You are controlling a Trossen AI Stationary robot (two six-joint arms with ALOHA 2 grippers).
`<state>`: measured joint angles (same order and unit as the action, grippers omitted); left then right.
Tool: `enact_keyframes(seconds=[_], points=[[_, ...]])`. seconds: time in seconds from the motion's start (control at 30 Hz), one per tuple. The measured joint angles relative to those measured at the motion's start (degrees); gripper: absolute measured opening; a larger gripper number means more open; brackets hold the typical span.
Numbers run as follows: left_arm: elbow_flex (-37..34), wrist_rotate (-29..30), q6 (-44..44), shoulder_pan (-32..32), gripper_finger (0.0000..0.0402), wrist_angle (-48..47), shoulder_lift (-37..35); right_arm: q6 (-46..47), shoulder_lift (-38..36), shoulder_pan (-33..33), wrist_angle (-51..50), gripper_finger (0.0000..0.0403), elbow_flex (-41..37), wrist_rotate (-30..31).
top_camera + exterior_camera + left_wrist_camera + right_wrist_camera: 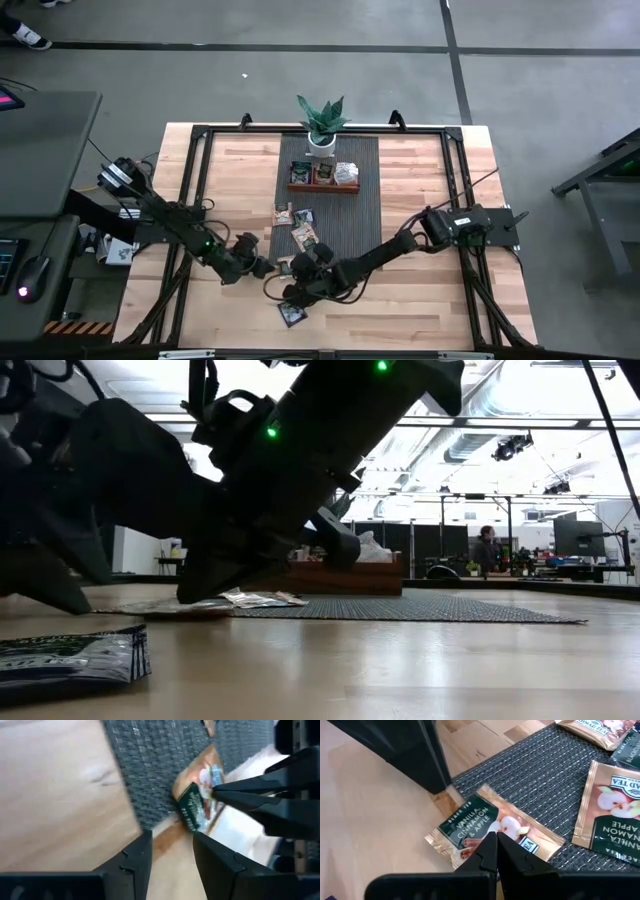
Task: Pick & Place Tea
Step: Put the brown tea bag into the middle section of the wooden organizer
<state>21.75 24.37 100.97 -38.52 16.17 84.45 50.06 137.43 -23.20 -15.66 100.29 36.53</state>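
Note:
A tan-and-dark-green tea sachet [485, 822] lies at the near-left corner of the grey mat [350, 230], partly on bare wood. My right gripper [495, 842] is shut on it, reaching in from the table's right. My left gripper [172, 855] is open just to the sachet's left [192, 807], low over the table and touching nothing. More sachets [303, 230] lie flat on the mat farther back. Another dark sachet [292, 313] lies flat on the wood near the table's near edge. My right gripper has its shut fingertips [487, 847] on the middle of the sachet's long edge [507, 832], slanting down from the right. The fingers themselves hide whether the edge sits between them. The sachet still lies on the mat corner and the wood.
The brown wooden tray [322, 186] with sachets in it stands at the mat's far end, the potted plant [322, 125] behind it. A black frame [200, 180] runs around the table. Bare wood lies left and right of the mat. A person [487, 548] stands in the room beyond.

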Motion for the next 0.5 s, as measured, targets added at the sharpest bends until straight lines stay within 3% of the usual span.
enact_keyframes(seconds=[0.5], points=[[0.6, 1.6, 0.6, 0.0, 0.0142, 2.3, 1.2, -1.7, -0.1, 0.0, 1.0, 0.0000, 0.0, -1.0]])
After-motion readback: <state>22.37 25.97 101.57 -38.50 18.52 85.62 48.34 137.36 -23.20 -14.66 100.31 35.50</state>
